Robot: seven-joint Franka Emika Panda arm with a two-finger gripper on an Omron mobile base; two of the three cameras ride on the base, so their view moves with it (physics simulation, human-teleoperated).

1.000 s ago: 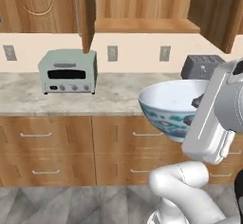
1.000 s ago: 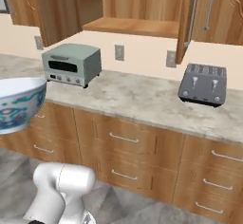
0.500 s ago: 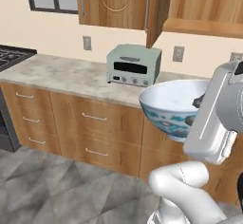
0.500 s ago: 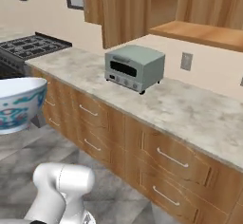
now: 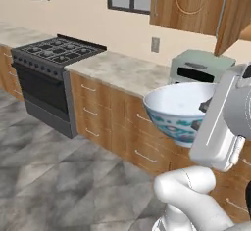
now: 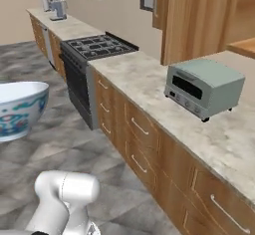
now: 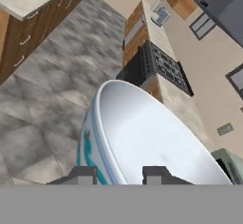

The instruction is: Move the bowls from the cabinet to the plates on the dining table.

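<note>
Hand view shows my gripper (image 7: 118,174) closed on the rim of the blue-teal patterned bowl (image 7: 142,142); a rim-only pinch could slip while driving.

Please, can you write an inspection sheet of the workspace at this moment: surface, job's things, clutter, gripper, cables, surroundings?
Surface: marble counter along the wall, wooden drawers below.
Job's things: white bowl with blue-teal pattern, held upright in the air above the grey floor; cabinet door above the counter.
Clutter: toaster oven on the counter.
Gripper: gripper shut on the bowl's rim, one finger inside, one outside.
Cables: nothing seen.
Surroundings: black stove, windows, wall outlet.
</note>
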